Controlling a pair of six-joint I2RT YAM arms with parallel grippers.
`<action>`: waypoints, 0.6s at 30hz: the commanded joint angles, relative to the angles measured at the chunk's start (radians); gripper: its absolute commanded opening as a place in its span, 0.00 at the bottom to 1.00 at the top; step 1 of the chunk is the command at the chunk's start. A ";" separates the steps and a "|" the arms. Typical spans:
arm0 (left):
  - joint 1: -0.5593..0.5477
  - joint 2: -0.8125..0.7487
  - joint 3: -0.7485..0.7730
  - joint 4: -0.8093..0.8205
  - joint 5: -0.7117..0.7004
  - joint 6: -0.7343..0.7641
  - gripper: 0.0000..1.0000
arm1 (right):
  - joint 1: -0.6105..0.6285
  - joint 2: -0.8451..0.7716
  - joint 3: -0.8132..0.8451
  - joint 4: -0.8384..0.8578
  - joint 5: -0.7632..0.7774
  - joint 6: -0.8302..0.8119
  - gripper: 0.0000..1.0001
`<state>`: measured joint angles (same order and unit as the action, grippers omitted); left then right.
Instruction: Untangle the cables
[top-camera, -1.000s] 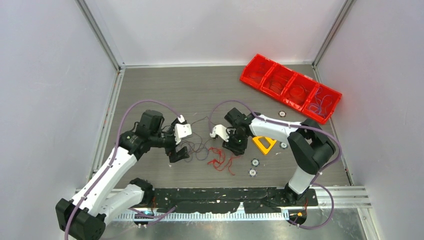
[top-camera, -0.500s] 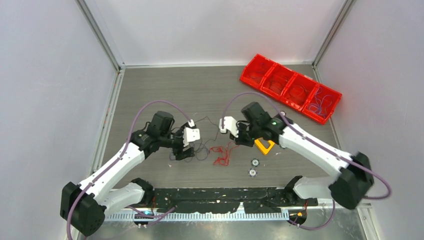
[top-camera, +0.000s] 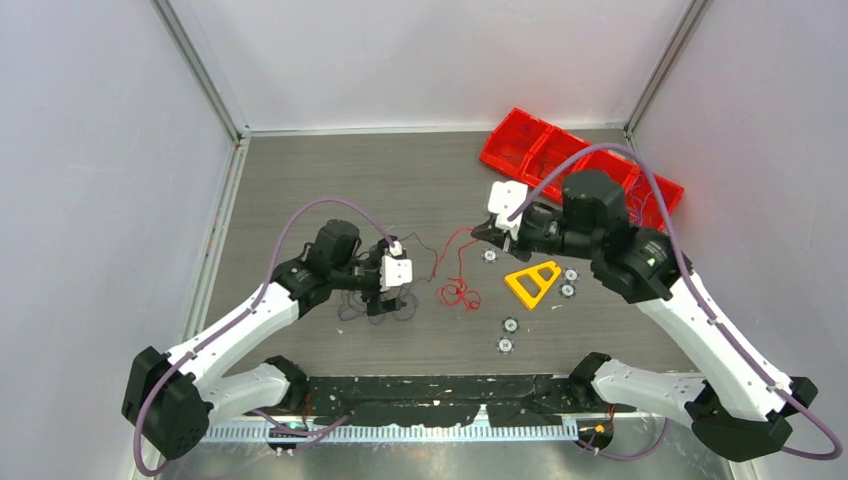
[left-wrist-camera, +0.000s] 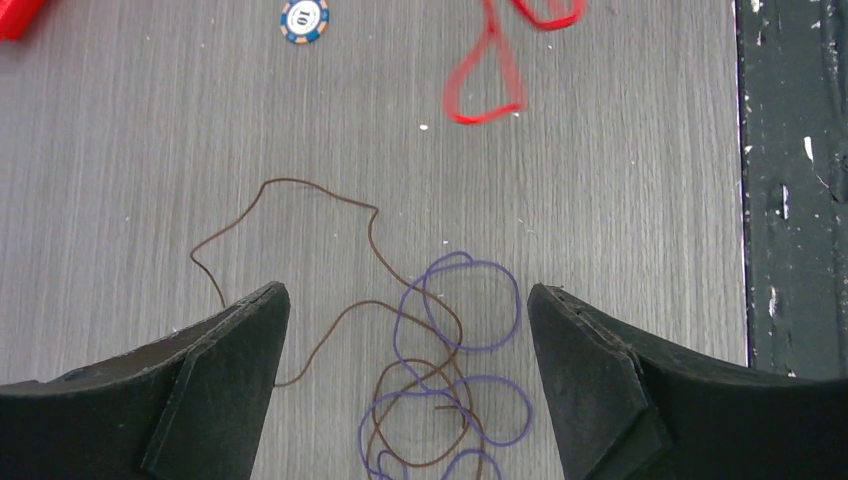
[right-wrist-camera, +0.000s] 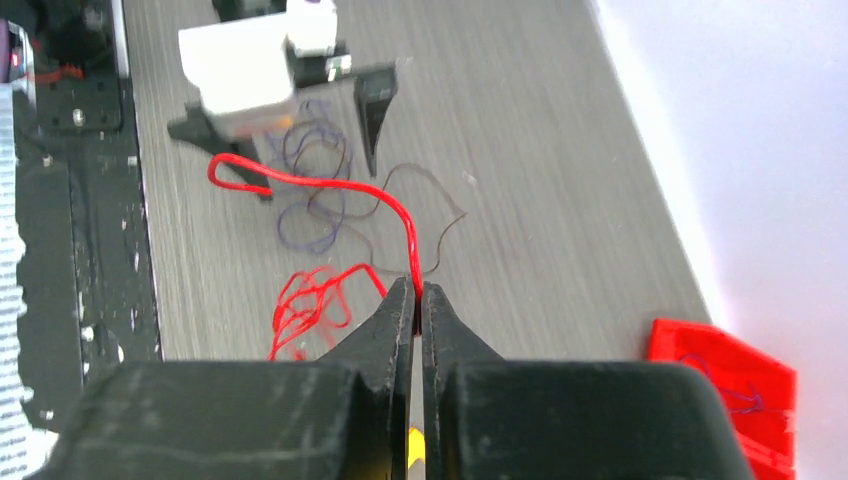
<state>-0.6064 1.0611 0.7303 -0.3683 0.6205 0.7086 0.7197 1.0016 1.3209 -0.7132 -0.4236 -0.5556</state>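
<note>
Cables (left-wrist-camera: 440, 400) lie in two groups near the middle of the bench (top-camera: 300, 180). At the left, the purple cable (left-wrist-camera: 470, 335) and the brown cable (left-wrist-camera: 300, 190) are looped over each other. The left claw (left-wrist-camera: 405, 295) hangs over them with its jaws wide apart and nothing between them.

To the right of these, the red cable (top-camera: 458, 292) has its loops on the bench. One strand rises to the right claw (right-wrist-camera: 414, 292), which is closed tight on it, just left of the red tray (top-camera: 520, 150).

The main danger, I think, is that the left claw pins nothing down. In the right wrist view a red strand crosses in front of the purple and brown loops, and I cannot tell if it touches them. If it is hooked there, more pulling to the right would drag the whole clump instead of freeing it. A quick pull may also tighten the red loops into a knot, or the thin strand may slip out of the jaws. The hanging part could sweep a poker chip (top-camera: 490, 256) or catch on the yellow triangle (top-camera: 532, 283) at the lower right.
</note>
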 joint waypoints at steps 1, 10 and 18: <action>-0.017 0.008 0.013 0.139 0.002 -0.040 0.93 | -0.001 0.022 0.151 0.064 0.012 0.078 0.05; -0.045 0.043 0.136 0.218 0.150 -0.334 0.90 | -0.001 0.084 0.356 0.104 0.029 0.132 0.05; -0.052 0.004 0.086 0.333 0.104 -0.454 0.91 | -0.001 0.122 0.421 0.187 0.054 0.169 0.05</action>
<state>-0.6533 1.1011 0.8333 -0.1448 0.7200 0.3431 0.7197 1.1141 1.6943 -0.6186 -0.3920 -0.4229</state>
